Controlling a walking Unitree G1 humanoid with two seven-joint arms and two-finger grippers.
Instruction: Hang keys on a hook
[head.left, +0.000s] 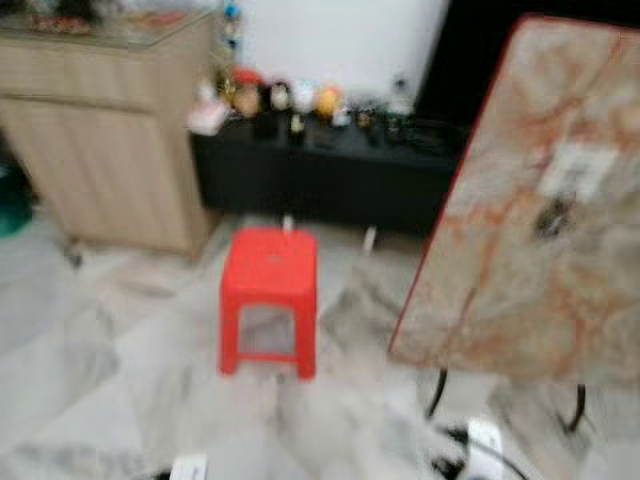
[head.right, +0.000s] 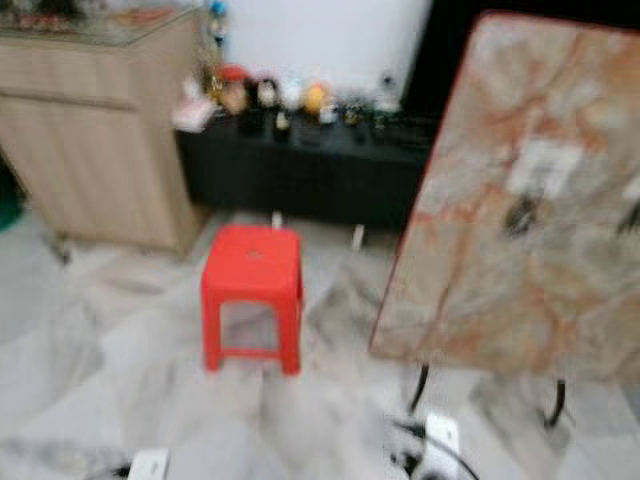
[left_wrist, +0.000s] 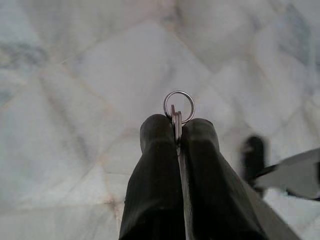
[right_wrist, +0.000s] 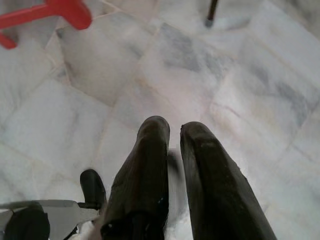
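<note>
keys (left_wrist: 178, 116) sit at the tip of the left gripper (left_wrist: 178, 131), centre of the left wrist frame. fingers pressed together on them, thin metal blade sandwiched in the seam, the ring poking out past the tips over marble floor (left_wrist: 75, 90). ring is free, not pinched.

right gripper (right_wrist: 174, 129) lower centre of its wrist frame, fingers slightly parted w/ a narrow gap, nothing between them, pointing down at the floor. idle.

head views blurred, prob. walking. red stool (head.left: 268, 298) mid-frame, marble-pattern tabletop (head.left: 530, 210) tilted at right, dark low shelf w/ small figurines (head.left: 290, 98) upper centre, wood cabinet (head.left: 110, 150) upper left. no hook made out in the blur; can't say where it is.

handling, judged: keys light, stiff, smooth metal, so slippery between hard finger pads, could pivot or slide out if bumped. grip on the flat of the blade looks right; it leaves the ring open as the part to go over a hook. ring is small, so approach needs fine aim; ring may swing while robot moves. not fragile; a drop on marble means a pickup off a flat hard floor, awkward.
</note>
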